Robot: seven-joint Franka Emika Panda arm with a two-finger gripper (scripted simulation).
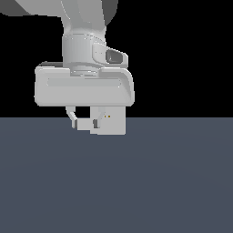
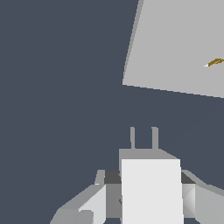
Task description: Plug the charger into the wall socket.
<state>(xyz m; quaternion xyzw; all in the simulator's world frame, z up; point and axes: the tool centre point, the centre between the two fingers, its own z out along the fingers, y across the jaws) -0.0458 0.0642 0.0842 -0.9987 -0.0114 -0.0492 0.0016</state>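
You have the charger [image 2: 151, 190] in hand: the gripper [image 2: 144, 197] pinches the off-white block from both sides, and in the wrist view its two prongs [image 2: 143, 138] project forward, free of any contact. The pick-up is judged complete; alignment and insertion remain. The wall socket [image 2: 175, 48] stands ahead of the prongs and apart from them, with dark bench [image 2: 57, 87] surface visible between. In the wrist view the plate sits off to one side of the prong line, so expect a lateral correction before the push. Note the limits. The wrist view cuts the plate off at the frame edge, and only one yellowish mark shows there. In the exterior view the gripper [image 1: 84, 123] and charger [image 1: 83, 124] overlap the wall socket [image 1: 111, 120], so the gap cannot be judged there, and the prongs cannot be made out.
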